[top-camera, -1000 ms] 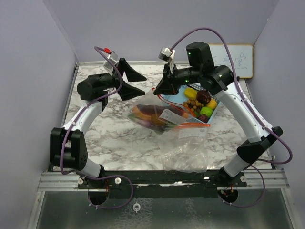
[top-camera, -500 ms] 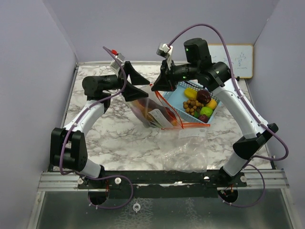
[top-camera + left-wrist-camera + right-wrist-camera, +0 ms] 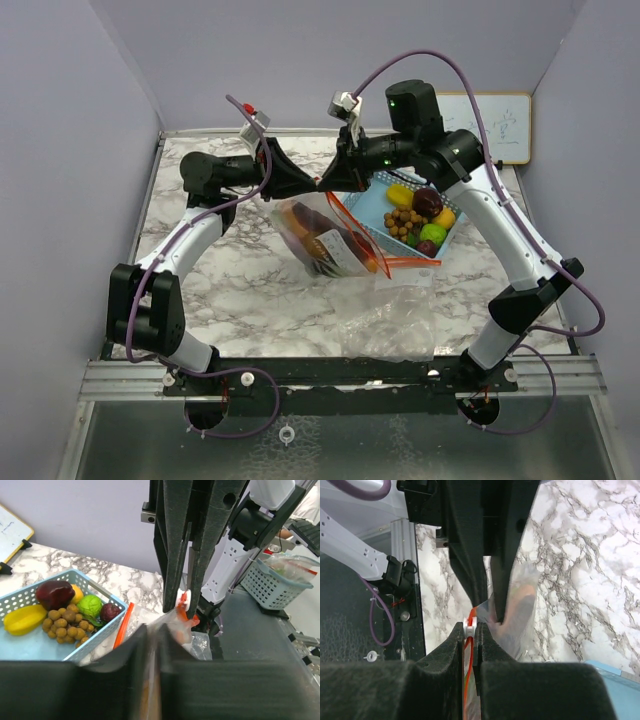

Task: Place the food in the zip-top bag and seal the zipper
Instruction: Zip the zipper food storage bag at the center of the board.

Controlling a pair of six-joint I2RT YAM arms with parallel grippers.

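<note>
Over the table [image 3: 230, 290] the left arm has swung in from the left. A second ago it stood apart from the bag [image 3: 325, 235], and now it meets the right arm at the bag's top edge. The bag no longer slumps on the marble. It hangs from that edge, drawn upright and narrower, with its lower end near the table beside the basket [image 3: 368, 206].

The left gripper [image 3: 312, 184], wide open a second ago, is now closed on the film at the mouth, and its wrist view shows plastic pinched between the fingers. The right gripper [image 3: 330, 183], just beside it, clamps the orange zipper strip at the white slider [image 3: 469, 625], as it did before.

Some food [image 3: 322, 243], orange and dark pieces, shows through the bag. The grapes [image 3: 403, 220] and the yellow, purple and green fruits lie in the basket as before.

With the mouth now held by both grippers side by side, the arms look ready either to pull it open or to run the slider. Sealing now would leave the task short, because much of the food is outside the bag.
</note>
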